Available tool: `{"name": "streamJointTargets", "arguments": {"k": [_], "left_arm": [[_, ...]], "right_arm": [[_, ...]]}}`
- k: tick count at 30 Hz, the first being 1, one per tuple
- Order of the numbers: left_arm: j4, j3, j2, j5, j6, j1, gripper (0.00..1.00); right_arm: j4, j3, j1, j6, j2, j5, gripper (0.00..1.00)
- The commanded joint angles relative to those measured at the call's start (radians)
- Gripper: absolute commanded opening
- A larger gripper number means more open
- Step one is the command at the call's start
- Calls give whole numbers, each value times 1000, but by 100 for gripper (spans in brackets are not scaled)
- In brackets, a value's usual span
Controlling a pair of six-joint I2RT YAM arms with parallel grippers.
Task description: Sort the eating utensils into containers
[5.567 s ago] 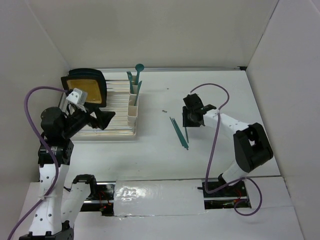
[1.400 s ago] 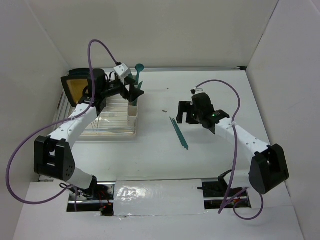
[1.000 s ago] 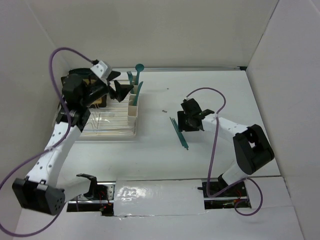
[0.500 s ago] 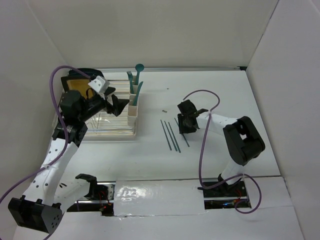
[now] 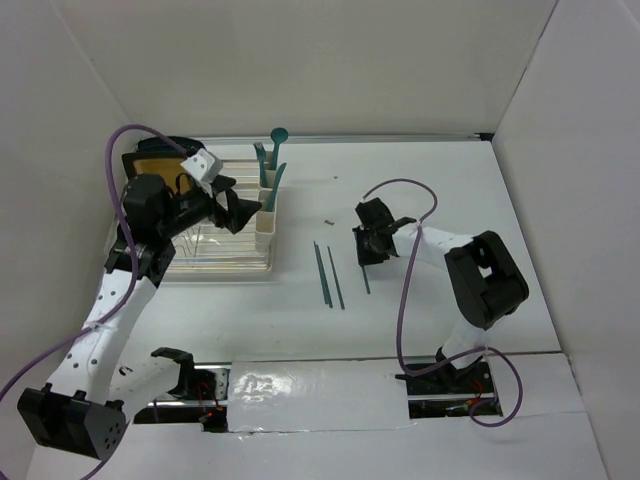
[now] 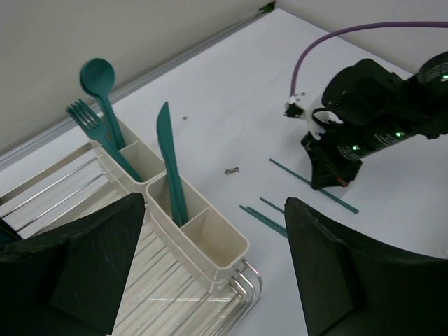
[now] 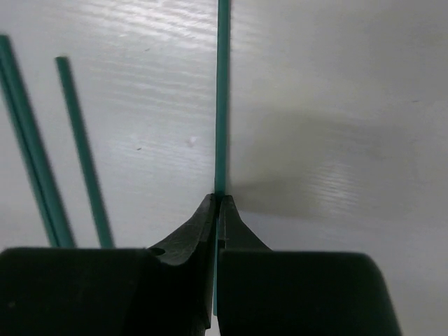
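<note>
At the far left of the desk (image 5: 430, 310), a yellow-and-black plate (image 5: 158, 168) is sitting at the back end of a clear wire dish rack (image 5: 205, 258). The left fingers (image 6: 91, 266) are hanging over the rack, spread wide and holding nothing. In the left wrist view the cups are showing in the gap between them.

Along the rack's right edge, the containers (image 6: 213, 241), a row of joined cream-white cups, are standing upright. A teal spoon (image 6: 98, 73) and a teal fork (image 6: 82, 114) are sticking up from the far end of the row, leaning close together. Which of those cups each one is in, I cannot tell. A teal knife (image 6: 166, 150) is standing, blade up, in the next cup toward the camera.

Just right of the containers, a tiny dark speck (image 5: 328, 220) is lying on the bare desk. Nearer the arms, loose utensils (image 5: 327, 277) are lying side by side, seen edge-on, so their kind is not showing.

Just right of these, the right fingers (image 7: 189, 238) are resting low at the desk surface, pinched tightly around the middle of one more slim teal utensil (image 7: 222, 105). It is stretching out on both sides of the fingertips, flat along the desk, beside the loose ones but apart from them.
</note>
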Motion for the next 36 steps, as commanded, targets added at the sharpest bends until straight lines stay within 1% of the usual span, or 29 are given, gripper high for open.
{"name": "streamJointTargets", "arguments": {"k": [1, 2, 3, 4, 5, 6, 7, 9, 10, 11, 12, 13, 16, 17, 18, 19, 22, 23, 24, 27, 30, 32, 34, 36], "left_arm": [[-56, 116, 36, 112, -43, 1, 93], [-99, 136, 72, 105, -75, -6, 92], [-122, 159, 94, 94, -165, -10, 89], [-142, 199, 116, 73, -222, -19, 87], [-170, 215, 173, 36, -268, -32, 86], [-173, 224, 173, 10, -307, -54, 86], [-156, 218, 194, -13, -359, -83, 85], [-84, 195, 206, -79, -410, -124, 85], [-67, 186, 214, -110, -439, -155, 85], [-38, 183, 234, -185, -457, -184, 85], [-29, 178, 249, -222, -470, -228, 85], [-30, 186, 269, -257, -483, -224, 85], [-30, 242, 370, -331, -510, -313, 85], [-26, 265, 386, -345, -516, -309, 85], [-12, 278, 396, -372, -525, -327, 85], [-13, 282, 421, -378, -533, -353, 85], [43, 298, 456, -389, -571, -376, 86], [43, 298, 462, -388, -579, -379, 86], [78, 308, 470, -380, -579, -384, 86], [86, 347, 519, -377, -588, -390, 85], [97, 373, 562, -343, -603, -395, 84], [118, 377, 576, -331, -612, -402, 81], [123, 391, 604, -331, -619, -408, 73], [117, 406, 626, -326, -620, -411, 62]], "right_arm": [[60, -15, -12, -2, -70, -169, 0], [77, -15, -31, -5, -94, -248, 0], [94, -4, -30, -13, -154, -282, 0], [113, -4, -42, -22, -188, -309, 0], [145, 5, -47, -25, -223, -347, 0], [160, 16, -52, -28, -284, -375, 0], [178, 16, -56, -33, -306, -407, 0], [237, 25, -64, -30, -381, -470, 0], [252, 25, -65, -14, -398, -470, 0], [263, 25, -64, -1, -421, -487, 0], [275, 37, -64, 9, -432, -507, 0], [275, 52, -64, 15, -435, -516, 0], [304, 65, -61, 39, -432, -559, 0], [304, 75, -59, 44, -432, -571, 0], [318, 75, -56, 56, -431, -571, 0], [318, 75, -52, 59, -431, -583, 0], [318, 86, -42, 55, -426, -583, 0], [318, 86, -38, 56, -426, -583, 0], [318, 86, -35, 56, -423, -583, 0], [338, 86, -26, 64, -431, -583, 0], [338, 86, -19, 63, -434, -583, 0], [338, 86, -18, 66, -432, -583, 0], [347, 86, -18, 69, -441, -593, 0], [347, 86, -18, 73, -446, -593, 0]]}}
